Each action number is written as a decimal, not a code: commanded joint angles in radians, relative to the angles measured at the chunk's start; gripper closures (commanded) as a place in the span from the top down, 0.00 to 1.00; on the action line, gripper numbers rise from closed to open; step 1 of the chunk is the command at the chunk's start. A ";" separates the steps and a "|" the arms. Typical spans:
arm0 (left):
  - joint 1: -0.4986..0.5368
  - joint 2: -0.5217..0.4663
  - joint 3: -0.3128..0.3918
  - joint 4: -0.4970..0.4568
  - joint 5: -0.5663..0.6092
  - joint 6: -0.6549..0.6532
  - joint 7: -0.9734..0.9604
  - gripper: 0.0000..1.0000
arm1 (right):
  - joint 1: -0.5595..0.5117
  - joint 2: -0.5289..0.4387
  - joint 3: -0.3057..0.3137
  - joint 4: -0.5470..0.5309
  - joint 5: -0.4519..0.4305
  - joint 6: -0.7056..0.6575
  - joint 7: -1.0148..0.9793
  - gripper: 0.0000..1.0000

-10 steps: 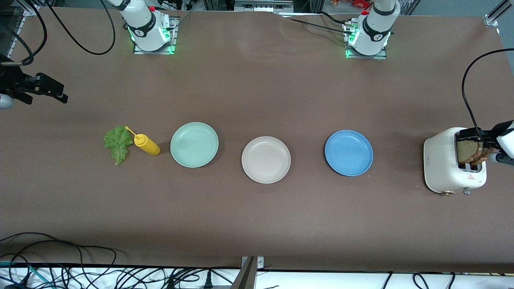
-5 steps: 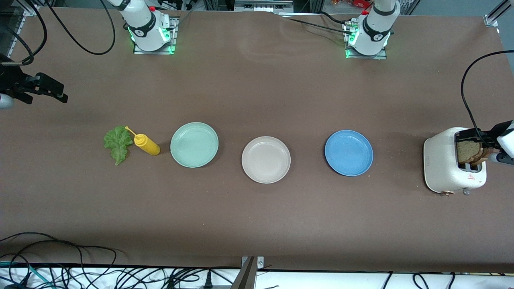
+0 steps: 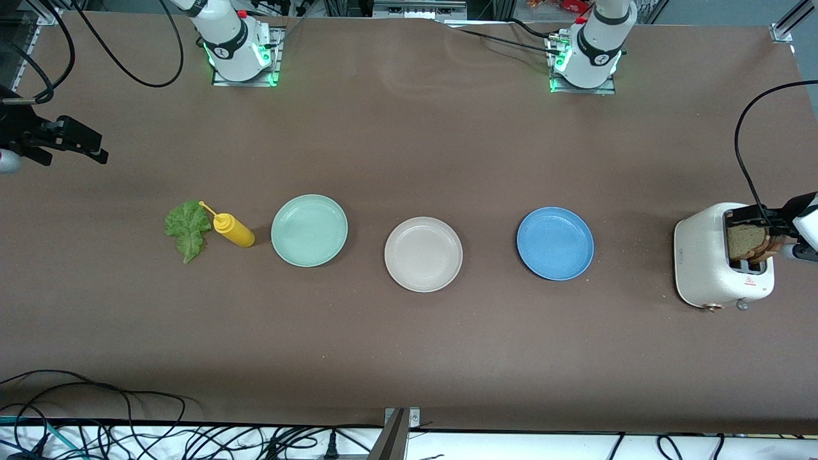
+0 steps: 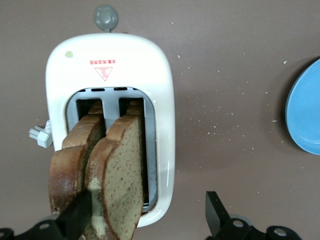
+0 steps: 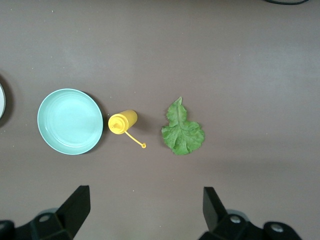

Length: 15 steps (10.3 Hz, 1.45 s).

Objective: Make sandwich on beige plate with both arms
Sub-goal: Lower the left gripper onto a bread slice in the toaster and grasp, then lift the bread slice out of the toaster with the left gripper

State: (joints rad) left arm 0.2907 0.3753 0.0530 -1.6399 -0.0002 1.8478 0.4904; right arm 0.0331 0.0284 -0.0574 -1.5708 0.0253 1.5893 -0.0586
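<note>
The left gripper [image 4: 145, 220] hangs over the toaster [image 3: 722, 262], fingers released astride one bread slice [image 4: 122, 170]; a skewed pinch could drag both. The beige plate [image 3: 423, 254] sits bare mid-surface; the right gripper [image 5: 145, 210], released, waits above the lettuce [image 5: 182, 132].

You see the table [image 3: 409, 153] covered with a brown matt sheet, a little grainy, with pale crumbs on it near the toaster [image 4: 110, 65]. The toaster looks like glossy cream plastic, with dull grey metal around its slots. The bread [image 4: 122, 170] has a rough, porous face and a darker crust. The beige plate [image 3: 423, 254] looks matt and smooth; the green plate [image 3: 309, 230] and the blue plate [image 3: 555, 243] look smooth too. The yellow bottle [image 3: 234, 231] looks like soft plastic. The lettuce [image 3: 188, 227] is wrinkled.
</note>
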 commanded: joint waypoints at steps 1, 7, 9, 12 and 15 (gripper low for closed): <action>0.027 0.008 -0.009 -0.005 -0.021 0.019 0.007 1.00 | 0.001 0.004 -0.004 0.025 0.013 -0.025 0.000 1.00; 0.041 0.022 -0.009 -0.003 -0.052 0.016 0.016 0.65 | 0.001 0.002 -0.002 0.025 0.013 -0.043 0.003 1.00; 0.051 0.025 -0.009 -0.005 -0.052 0.016 0.016 0.38 | 0.001 0.002 -0.002 0.025 0.013 -0.043 0.003 1.00; 0.053 0.033 -0.009 -0.003 -0.050 0.016 0.052 0.00 | 0.001 0.002 -0.002 0.026 0.013 -0.043 0.003 1.00; 0.039 0.031 -0.012 0.009 -0.031 0.013 0.088 0.00 | 0.001 0.002 -0.002 0.025 0.013 -0.043 0.003 1.00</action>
State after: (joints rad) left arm 0.3297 0.4020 0.0487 -1.6403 -0.0280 1.8603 0.5387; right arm 0.0330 0.0284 -0.0575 -1.5701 0.0252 1.5702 -0.0585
